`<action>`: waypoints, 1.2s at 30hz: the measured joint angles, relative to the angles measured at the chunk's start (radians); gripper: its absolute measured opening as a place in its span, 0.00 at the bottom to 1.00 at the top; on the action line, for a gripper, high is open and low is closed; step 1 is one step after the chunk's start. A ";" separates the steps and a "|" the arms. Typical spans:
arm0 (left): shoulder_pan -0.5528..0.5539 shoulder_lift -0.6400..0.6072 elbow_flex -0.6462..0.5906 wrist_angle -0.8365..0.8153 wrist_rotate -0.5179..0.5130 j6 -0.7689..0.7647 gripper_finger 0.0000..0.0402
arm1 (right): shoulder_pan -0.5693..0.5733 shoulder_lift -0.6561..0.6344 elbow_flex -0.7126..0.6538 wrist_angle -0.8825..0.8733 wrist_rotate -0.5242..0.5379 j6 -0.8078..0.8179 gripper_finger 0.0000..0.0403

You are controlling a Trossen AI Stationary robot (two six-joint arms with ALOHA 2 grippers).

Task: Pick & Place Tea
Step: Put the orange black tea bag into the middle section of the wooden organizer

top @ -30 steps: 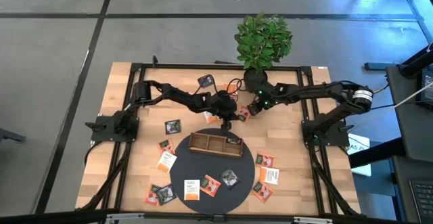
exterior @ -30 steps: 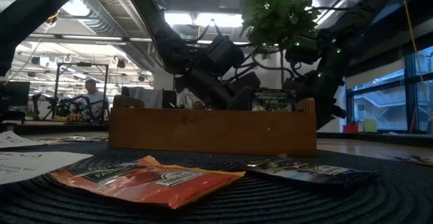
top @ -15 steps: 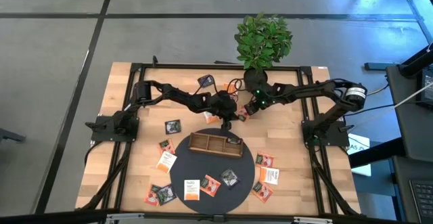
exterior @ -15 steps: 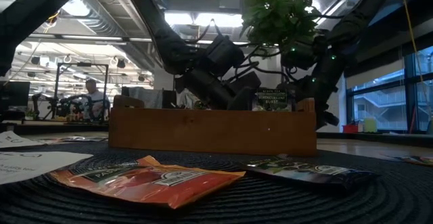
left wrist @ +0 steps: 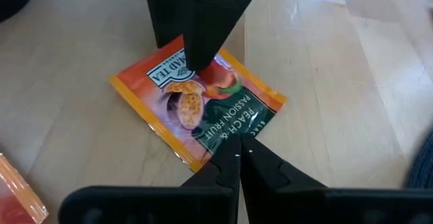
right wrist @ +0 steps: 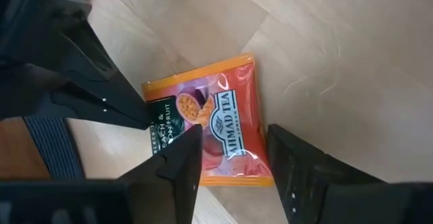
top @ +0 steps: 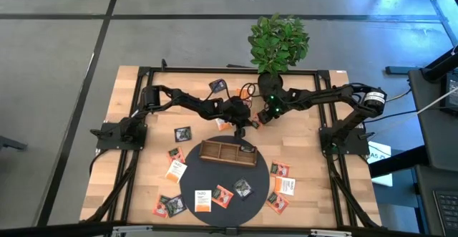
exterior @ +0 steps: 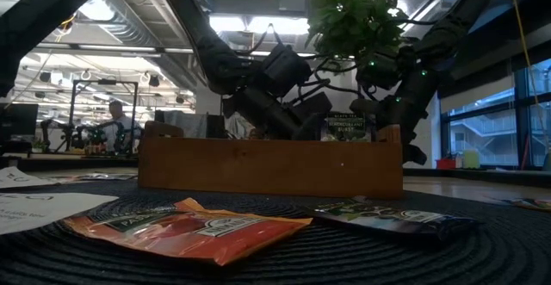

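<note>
An orange tea sachet (left wrist: 196,105) with a dark green end lies flat on the bare wood behind the wooden tray (top: 227,152); it also shows as the sachet (right wrist: 210,126) in the right wrist view. My left gripper (left wrist: 238,151) is shut, its tips on the green end. My right gripper (right wrist: 233,156) stands open over the sachet's orange end, one finger (right wrist: 184,162) over its face, the other (right wrist: 292,162) past its edge. From above, the left gripper (top: 245,125) and right gripper (top: 262,118) meet at the table's middle. My left gripper presses its shut fingertips on the sachet's dark green end (left wrist: 233,130), slanting down from the table's left. The sachet lies flat on the wood beneath them. My right gripper has a finger (left wrist: 199,51) over the orange end; whether it touches, I cannot tell.
The tray sits on a dark round mat (top: 215,167) with loose sachets (exterior: 185,226) near its front. More sachets (top: 175,167) lie on the wood to the left and right (top: 285,184). A potted plant (top: 278,44) stands at the far edge, just behind my right arm.
My right gripper has turned at the wrist and edged toward the table's left, closer to the sachet and my left gripper. The sachet and my left gripper have kept still.
</note>
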 joint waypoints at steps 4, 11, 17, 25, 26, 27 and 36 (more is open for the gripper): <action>0.000 0.000 0.000 0.000 0.000 0.000 0.01 | 0.000 0.000 0.000 -0.003 0.000 -0.003 0.34; 0.000 0.000 0.000 -0.001 0.000 -0.002 0.00 | 0.001 0.000 -0.002 -0.008 0.005 -0.036 0.18; 0.000 0.000 0.000 -0.002 0.000 -0.002 0.00 | 0.002 0.000 -0.002 -0.010 0.000 -0.124 0.03; 0.048 -0.152 -0.003 -0.200 -0.003 -0.020 0.02 | 0.002 -0.030 -0.002 -0.020 0.040 -0.235 0.02; 0.057 -0.190 -0.014 -0.219 -0.003 -0.020 0.02 | 0.002 -0.049 -0.002 -0.024 0.049 -0.249 0.01; 0.068 -0.228 -0.030 -0.224 -0.002 -0.020 0.02 | 0.004 -0.073 -0.002 -0.024 0.054 -0.259 0.01; 0.108 -0.601 -0.448 0.266 -0.002 -0.158 0.01 | 0.119 -0.414 -0.053 0.093 0.285 -0.361 0.01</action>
